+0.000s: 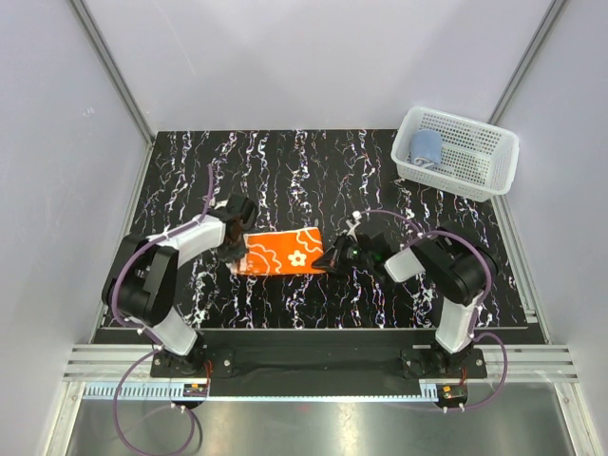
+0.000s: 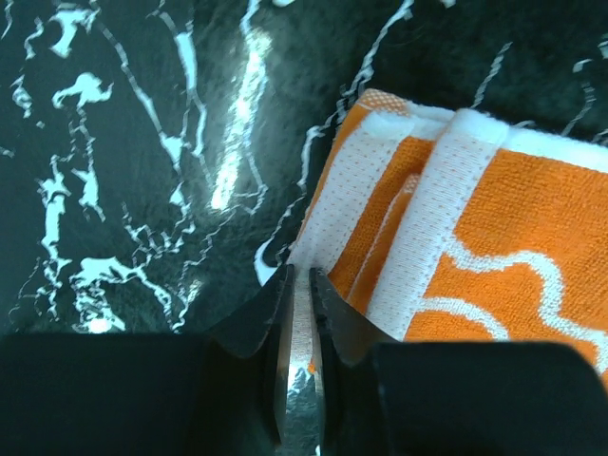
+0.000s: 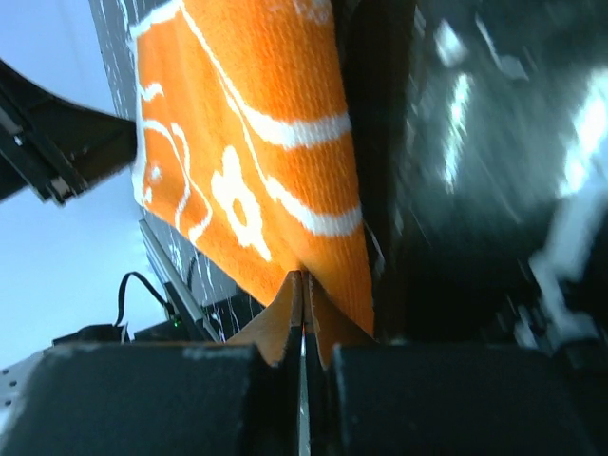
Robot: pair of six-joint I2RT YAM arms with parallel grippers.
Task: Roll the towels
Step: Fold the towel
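Pressed together, the right claw (image 3: 302, 281) seems to pinch the right short edge of the orange towel (image 1: 282, 251). The left claw (image 2: 300, 277), nearly together, meets its left hem, though whether it grips cannot be told. Its long axis runs claw to claw across the worktop (image 1: 285, 171).

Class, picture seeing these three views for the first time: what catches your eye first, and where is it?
The bright orange cloth towel with white floral swirls leaps out, lying on the black marbled table, its ends pinched in the jaws of the left gripper and right gripper. Next comes the white plastic mesh basket at the far right corner, holding a rolled light blue towel.
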